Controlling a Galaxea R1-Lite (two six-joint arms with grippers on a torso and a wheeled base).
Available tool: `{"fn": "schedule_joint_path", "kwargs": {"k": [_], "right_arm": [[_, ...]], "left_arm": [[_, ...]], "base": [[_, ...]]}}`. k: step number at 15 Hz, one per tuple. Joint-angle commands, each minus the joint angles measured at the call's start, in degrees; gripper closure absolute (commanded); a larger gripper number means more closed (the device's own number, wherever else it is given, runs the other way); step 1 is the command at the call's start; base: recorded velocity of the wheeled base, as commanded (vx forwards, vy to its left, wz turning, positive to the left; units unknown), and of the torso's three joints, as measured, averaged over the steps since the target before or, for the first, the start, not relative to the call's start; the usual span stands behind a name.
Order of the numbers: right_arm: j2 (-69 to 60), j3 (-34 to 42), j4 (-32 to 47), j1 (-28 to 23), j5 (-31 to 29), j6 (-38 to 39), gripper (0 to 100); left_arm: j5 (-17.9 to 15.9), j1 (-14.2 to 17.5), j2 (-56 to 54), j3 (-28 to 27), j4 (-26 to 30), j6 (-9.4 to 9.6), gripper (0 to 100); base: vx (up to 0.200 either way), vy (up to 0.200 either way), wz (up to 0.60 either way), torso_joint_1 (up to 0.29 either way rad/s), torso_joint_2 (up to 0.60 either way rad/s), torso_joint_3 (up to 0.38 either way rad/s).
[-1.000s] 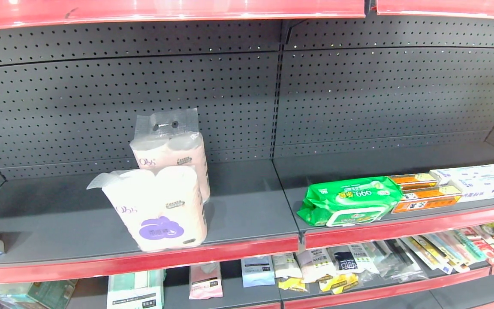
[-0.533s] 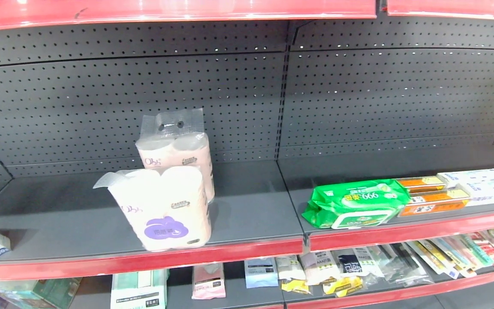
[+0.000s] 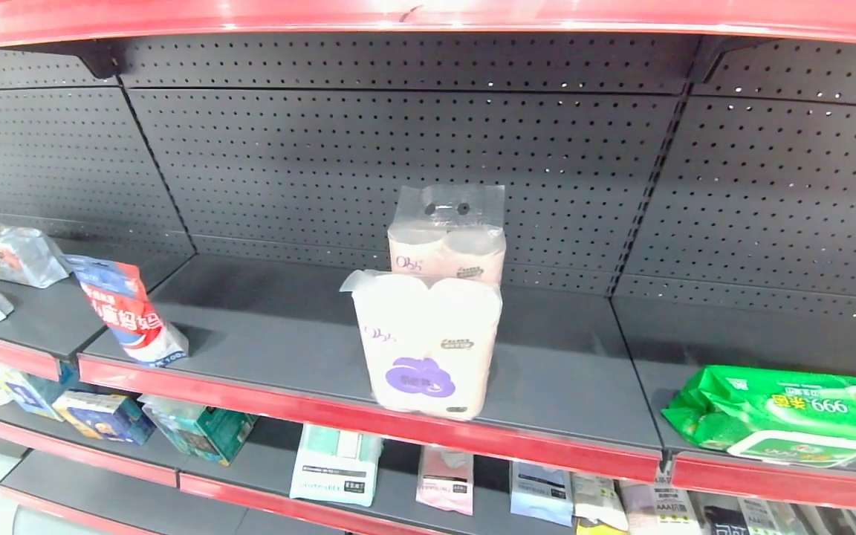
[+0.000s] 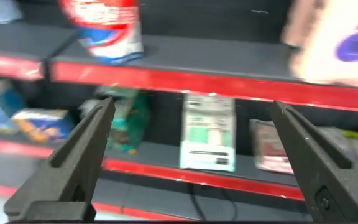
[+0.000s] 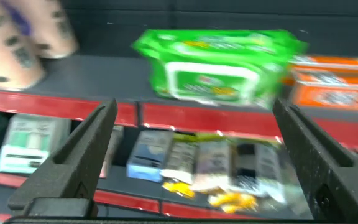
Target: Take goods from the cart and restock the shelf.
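Two packs of toilet paper stand on the grey shelf (image 3: 287, 327), one at the front edge (image 3: 428, 345) and one behind it (image 3: 449, 238). A green pack of wet wipes (image 3: 785, 412) lies on the section to the right. A red, white and blue pouch (image 3: 131, 312) leans at the left. My left gripper (image 4: 192, 106) is open and holds nothing; it faces the shelf's red front edge, with the pouch (image 4: 110, 28) and the toilet paper (image 4: 337, 40) above it. My right gripper (image 5: 194, 106) is open and holds nothing, in front of the wet wipes (image 5: 219, 65).
Silver bags (image 3: 8, 253) lie on the far-left section. Orange boxes (image 5: 334, 84) sit beside the wipes. The lower shelf (image 3: 235, 490) holds several small packs and boxes. A perforated back wall (image 3: 398, 148) and an upper red shelf edge (image 3: 428, 18) bound the bay.
The whole head picture has shifted: the camera has turned left, so the toilet paper and wipes sit farther right and the pouch and silver bags have come into view. The goods keep their places.
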State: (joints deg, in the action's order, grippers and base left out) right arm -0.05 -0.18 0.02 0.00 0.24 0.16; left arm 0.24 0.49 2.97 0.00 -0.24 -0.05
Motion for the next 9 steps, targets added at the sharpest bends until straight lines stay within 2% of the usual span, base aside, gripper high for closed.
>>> {"fn": "schedule_joint_path", "kwargs": {"k": [1,5,9], "right_arm": [[0.0,0.0,0.0,0.0,0.0,0.0,0],[0.0,0.0,0.0,0.0,-0.1,0.1,0],[0.0,0.0,0.0,-0.1,-0.1,0.1,0]], "left_arm": [[0.0,-0.8,-2.4,0.0,0.0,-0.04,0],[0.0,-0.8,-2.9,0.0,0.0,0.05,0],[2.5,-0.8,-2.9,0.0,0.0,0.14,0]], "base": [[0.000,0.000,0.00,0.000,0.00,0.000],[0.000,0.000,0.00,0.000,0.00,0.000],[0.000,0.000,0.00,0.000,0.00,0.000]]}}
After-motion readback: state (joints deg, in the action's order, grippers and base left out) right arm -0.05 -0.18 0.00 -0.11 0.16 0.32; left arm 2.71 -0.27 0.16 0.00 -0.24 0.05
